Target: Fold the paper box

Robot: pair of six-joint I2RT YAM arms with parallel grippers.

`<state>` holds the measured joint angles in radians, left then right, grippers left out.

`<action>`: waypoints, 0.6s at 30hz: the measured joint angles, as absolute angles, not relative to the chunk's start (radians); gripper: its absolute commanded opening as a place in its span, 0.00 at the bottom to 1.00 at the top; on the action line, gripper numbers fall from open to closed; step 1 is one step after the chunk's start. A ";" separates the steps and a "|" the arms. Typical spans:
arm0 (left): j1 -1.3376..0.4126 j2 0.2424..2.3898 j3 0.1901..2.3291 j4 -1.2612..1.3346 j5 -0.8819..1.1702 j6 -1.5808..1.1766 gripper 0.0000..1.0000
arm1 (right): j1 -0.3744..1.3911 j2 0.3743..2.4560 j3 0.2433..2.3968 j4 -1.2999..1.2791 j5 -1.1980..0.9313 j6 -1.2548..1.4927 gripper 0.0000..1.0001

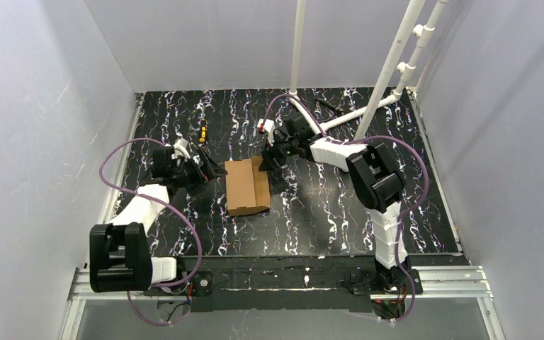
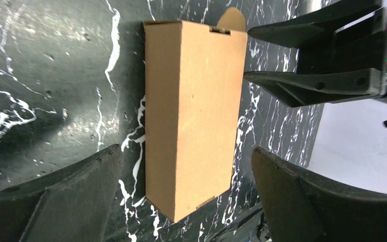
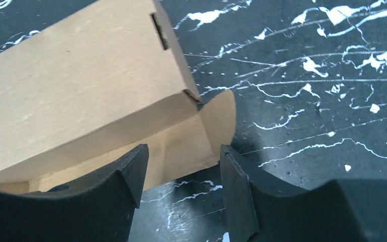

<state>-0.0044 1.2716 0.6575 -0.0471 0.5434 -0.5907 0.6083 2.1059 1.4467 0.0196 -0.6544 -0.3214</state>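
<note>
On the desk (image 1: 312, 234), about at its middle, the paper box (image 1: 244, 185) is laid flat, its long axis run from 6 to 12 o'clock, with no support seen at its near end. At the box's 9 o'clock the left tool (image 1: 216, 170) is held released. Its fingers (image 2: 75, 196) are spread off the box's left side and no contact can be made out, so the box is judged to be unbraced. At the far end a rounded tab (image 3: 219, 118) is left untucked and stands up. At 1 o'clock the right tool (image 2: 246, 53) is parted too, with nothing grasped and the tab just ahead of its fingers. The main risk is judged to be sliding: if the tab is pushed while the left tool is released, the light box may be shoved toward 7 o'clock instead of being closed. The tab may also be creased or driven past its slot if it is approached at a slant. The fingertips may be scraped along the desk. If the left tool is clenched hard, the thin walls may be buckled.
</note>
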 measured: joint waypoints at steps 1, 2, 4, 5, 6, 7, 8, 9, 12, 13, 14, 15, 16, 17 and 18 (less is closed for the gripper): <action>0.013 1.281 0.657 -0.036 0.554 -0.594 0.98 | 0.606 2.119 1.452 0.024 -0.654 -0.313 0.63; 0.027 1.295 0.657 -0.022 0.567 -0.596 0.98 | 0.603 2.132 1.459 0.027 -0.652 -0.302 0.63; 0.046 1.330 0.661 0.002 0.585 -0.602 0.98 | 0.600 2.150 1.476 0.027 -0.647 -0.282 0.63; 0.050 1.352 0.667 0.009 0.595 -0.603 0.97 | 0.597 2.157 1.485 0.027 -0.643 -0.274 0.62; 0.050 1.374 0.675 0.016 0.605 -0.603 0.96 | 0.595 2.162 1.496 0.028 -0.638 -0.264 0.62; 0.050 1.392 0.683 0.020 0.614 -0.604 0.96 | 0.590 2.165 1.507 0.029 -0.635 -0.256 0.62; 0.050 1.415 0.696 0.024 0.623 -0.604 0.94 | 0.587 2.167 1.516 0.031 -0.633 -0.248 0.62; 0.050 1.436 0.707 0.027 0.630 -0.605 0.91 | 0.583 2.170 1.528 0.033 -0.633 -0.239 0.62; 0.049 1.486 0.738 0.031 0.649 -0.604 0.84 | 0.574 2.182 1.559 0.034 -0.641 -0.232 0.61; 0.049 1.501 0.747 0.033 0.654 -0.604 0.83 | 0.570 2.189 1.568 0.034 -0.645 -0.231 0.61; 0.049 1.516 0.755 0.035 0.659 -0.604 0.81 | 0.568 2.200 1.581 0.033 -0.653 -0.230 0.60; 0.049 1.528 0.760 0.037 0.664 -0.605 0.80 | 0.566 2.214 1.595 0.033 -0.661 -0.229 0.60; 0.049 1.546 0.770 0.038 0.669 -0.605 0.80 | 0.564 2.228 1.605 0.033 -0.667 -0.227 0.59; 0.049 1.559 0.776 0.038 0.672 -0.606 0.78 | 0.562 2.239 1.610 0.032 -0.672 -0.226 0.59; 0.049 1.576 0.785 0.038 0.675 -0.606 0.77 | 0.561 2.247 1.612 0.029 -0.678 -0.223 0.58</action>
<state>0.0494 1.5761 0.7849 0.0380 0.6754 -0.6060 0.5606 2.2475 1.6123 0.0292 -0.6781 -0.2234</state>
